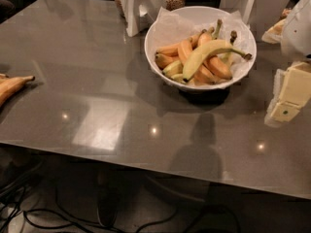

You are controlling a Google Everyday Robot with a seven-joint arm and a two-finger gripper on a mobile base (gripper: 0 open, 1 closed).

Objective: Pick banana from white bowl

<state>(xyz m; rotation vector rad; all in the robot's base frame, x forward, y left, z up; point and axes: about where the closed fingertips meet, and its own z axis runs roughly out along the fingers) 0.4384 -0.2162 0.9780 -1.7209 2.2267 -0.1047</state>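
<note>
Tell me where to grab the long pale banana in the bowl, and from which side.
Grip the banana at its thick middle, coming from above. It lies on top of the other bananas in the bowl with its arched back up and nothing over it. Close across its width. The stem is thin, and the rim likely blocks a side approach. The gripper is just right of the bowl.

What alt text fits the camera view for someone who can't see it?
A white bowl of bananas sits on a grey table, the longest, greenish-yellow banana lying on top. The robot's gripper hangs at the right edge, apart from the bowl; another banana lies at the table's left edge.
</note>
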